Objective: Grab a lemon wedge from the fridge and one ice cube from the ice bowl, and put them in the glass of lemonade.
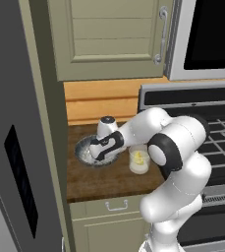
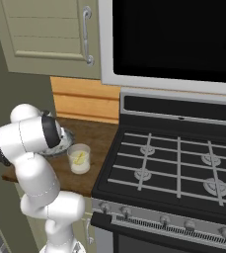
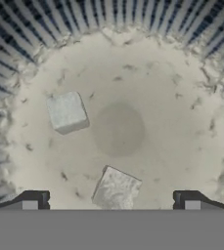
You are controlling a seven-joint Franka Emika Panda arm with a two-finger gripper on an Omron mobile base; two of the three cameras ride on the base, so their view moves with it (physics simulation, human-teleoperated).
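I had the gripper [image 3: 111,202] hanging straight over the ice bowl [image 3: 133,73], looking down into it, with its two dark fingertips [image 3: 33,200] spread wide apart and an ice cube showing between them on the bowl's pale speckled floor. Two ice cubes lay inside: one ice cube [image 3: 66,112] sat left of the bowl's centre, and the nearer ice cube [image 3: 116,188] lay in the gap between the tips, about midway between the two, touching neither as far as I could make out. The bowl's ribbed dark wall ringed the top and left of the hand view. From the left base camera, the ice bowl [image 1: 84,147] rested on the wooden counter [image 1: 99,179], with the hand directly above it and hiding much of its rim. The glass of lemonade [image 1: 139,162] stood just beside the bowl on its right, upright, and I noted the lemon wedge [image 1: 139,158] already in it as a small yellow shape in the pale liquid. The right base camera gave the same: glass [image 2: 79,159] by the stove [image 2: 178,163], wedge inside. The fridge [image 1: 11,147] filled the left edge, its door shut.
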